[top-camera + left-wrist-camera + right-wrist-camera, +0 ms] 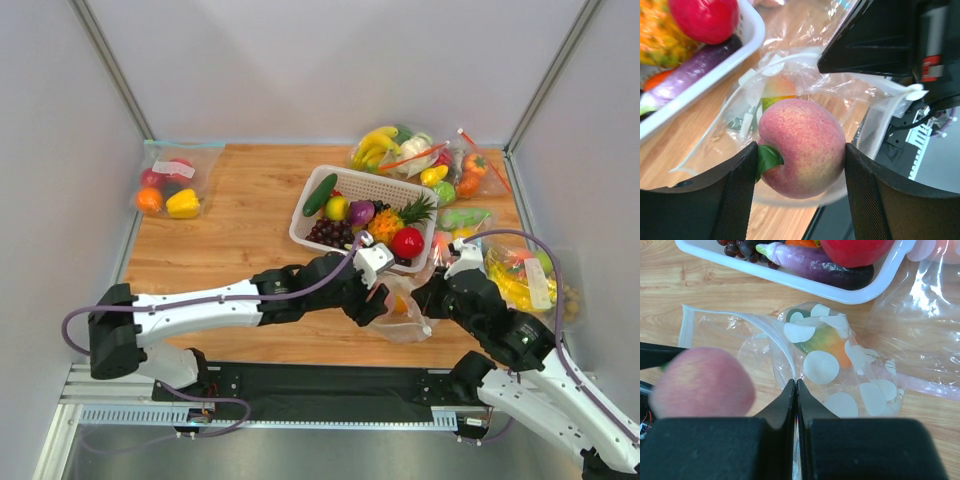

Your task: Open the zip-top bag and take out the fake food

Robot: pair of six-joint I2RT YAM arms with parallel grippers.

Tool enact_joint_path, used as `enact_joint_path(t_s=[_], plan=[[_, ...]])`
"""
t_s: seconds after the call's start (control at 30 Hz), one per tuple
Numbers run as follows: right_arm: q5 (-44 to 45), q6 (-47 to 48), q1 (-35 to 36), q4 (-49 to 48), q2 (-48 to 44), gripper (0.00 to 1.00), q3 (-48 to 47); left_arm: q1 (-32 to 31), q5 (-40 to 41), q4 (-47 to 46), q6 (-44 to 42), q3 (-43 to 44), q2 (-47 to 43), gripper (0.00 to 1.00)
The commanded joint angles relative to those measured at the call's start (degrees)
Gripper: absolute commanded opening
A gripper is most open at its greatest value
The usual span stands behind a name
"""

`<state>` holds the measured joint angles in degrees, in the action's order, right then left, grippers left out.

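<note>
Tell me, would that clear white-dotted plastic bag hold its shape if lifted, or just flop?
Probably floppy: the clear white-dotted plastic zip bag lies wrinkled and sagging where the right claw pinches its rim. Likely light too, being thin film, though the orange-green fake fruit inside would weigh one end down.

At the centre of my overhead view, a white slotted plastic basket (372, 176) sits on the wooden table (230, 250), holding purple grapes (328, 232), a pineapple (392, 222) and a round red fruit (407, 242). A clear blue-zipped bag (200, 165) lies upper left, yellow bananas (372, 145) upper right.
</note>
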<state>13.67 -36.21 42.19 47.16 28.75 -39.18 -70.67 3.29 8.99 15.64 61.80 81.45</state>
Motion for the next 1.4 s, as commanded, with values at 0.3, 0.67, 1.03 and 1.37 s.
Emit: enact_joint_path(t_s=[0.3, 0.67, 1.03, 1.37], plan=[[-1.63, 0.52, 0.26, -5.05, 2.54, 0.00, 0.33, 6.76, -4.97, 2.52, -3.14, 0.60, -16.67, 0.28], [-1.54, 0.70, 0.26, -4.88, 2.71, 0.00, 0.24, 23.56, -2.58, 1.12, -7.64, 18.51, 1.32, 0.30], [-1.98, 0.00, 0.26, -5.32, 2.54, 0.00, 0.33, 27.96, -7.15, 2.43, -9.05, 41.37, 29.72, 0.30], [-4.27, -0.62, 0.26, -6.90, 3.24, 0.00, 1.21, 27.87, -9.62, 1.20, -9.57, 51.22, 41.85, 0.33]])
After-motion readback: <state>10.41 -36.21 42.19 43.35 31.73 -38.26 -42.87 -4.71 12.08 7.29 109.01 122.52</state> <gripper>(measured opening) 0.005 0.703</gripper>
